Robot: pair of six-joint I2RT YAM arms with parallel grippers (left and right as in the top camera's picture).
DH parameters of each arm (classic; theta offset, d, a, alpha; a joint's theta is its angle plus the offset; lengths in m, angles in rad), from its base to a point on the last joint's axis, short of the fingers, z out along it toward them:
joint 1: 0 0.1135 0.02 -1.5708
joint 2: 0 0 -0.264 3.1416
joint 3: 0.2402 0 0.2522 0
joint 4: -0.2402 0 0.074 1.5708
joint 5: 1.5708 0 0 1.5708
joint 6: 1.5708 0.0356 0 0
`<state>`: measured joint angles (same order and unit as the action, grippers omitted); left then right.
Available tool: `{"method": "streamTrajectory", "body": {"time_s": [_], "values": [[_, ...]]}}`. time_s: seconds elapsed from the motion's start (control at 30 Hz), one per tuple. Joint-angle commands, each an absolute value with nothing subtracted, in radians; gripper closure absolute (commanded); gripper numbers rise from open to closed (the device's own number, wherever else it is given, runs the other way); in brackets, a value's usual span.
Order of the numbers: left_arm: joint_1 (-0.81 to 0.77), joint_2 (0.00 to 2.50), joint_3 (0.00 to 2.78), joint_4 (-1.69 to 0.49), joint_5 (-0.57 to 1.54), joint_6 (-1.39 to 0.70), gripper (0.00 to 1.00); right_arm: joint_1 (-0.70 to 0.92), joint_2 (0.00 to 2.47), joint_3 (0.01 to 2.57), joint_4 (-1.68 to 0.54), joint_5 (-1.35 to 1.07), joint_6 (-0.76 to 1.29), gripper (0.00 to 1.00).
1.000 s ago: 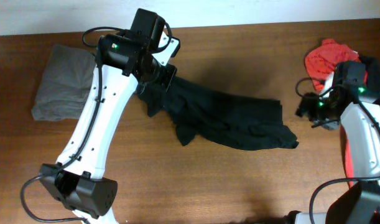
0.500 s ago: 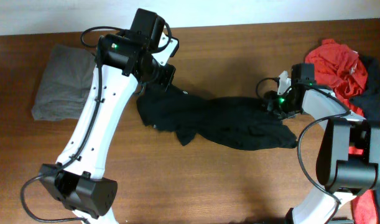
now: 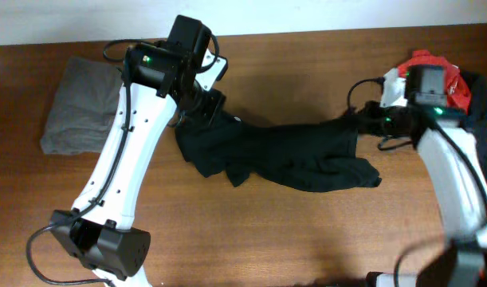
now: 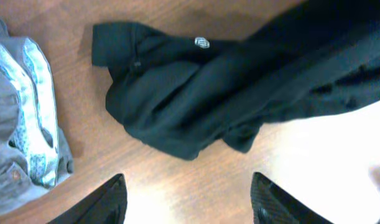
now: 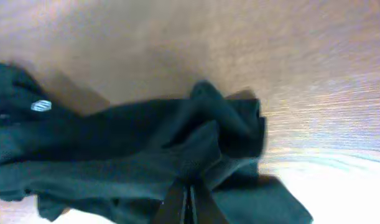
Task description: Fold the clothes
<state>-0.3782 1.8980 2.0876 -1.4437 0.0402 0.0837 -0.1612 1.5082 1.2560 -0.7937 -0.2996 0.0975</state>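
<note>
The wooden table [image 3: 307, 231] carries everything, and the black T-shirt [image 3: 291, 155] lies across its middle as a long rumpled band, bunched and doubled over on itself rather than spread flat. That is the chief risk: any fold made on cloth lying like this would lock in the creases and give a lump, not a neat shape. The grey folded garment [image 3: 80, 104] sits near the shirt's left end, apart from it, and the red shirt [image 3: 430, 68] lies heaped at the far right edge. A wide sweep on either side could drag one of them into the work or knock it askew. The right gripper [image 5: 186, 194] is pinched tight on a gathered ridge of the black cloth at the shirt's right end. It seems to have several layers rather than a single hem or corner, so a pull would likely lift a bundle, or the cloth could slip out. The left gripper [image 4: 188, 190] hangs over the shirt's left end with its jaws wide apart and nothing between them. With only one end held, a pull from the right would slide the whole shirt along the table instead of stretching it out. The small white neck label [image 4: 203, 42] shows on top near the left end; a careless grab there could catch the neckband alone
</note>
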Motion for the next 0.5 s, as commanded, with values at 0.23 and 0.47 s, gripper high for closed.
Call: {"method": "streamTrajectory", "body": {"time_s": [0.23,0.47], "values": [[-0.380,1.874,1.819,-1.401,0.225,0.043,0.32,-0.165,1.363,1.276,-0.816,-0.179,0.112,0.96],[-0.462,1.874,1.560,-1.204,0.222,0.181,0.44,-0.164,1.363,1.276,-0.813,-0.179,0.112,0.96]]}}
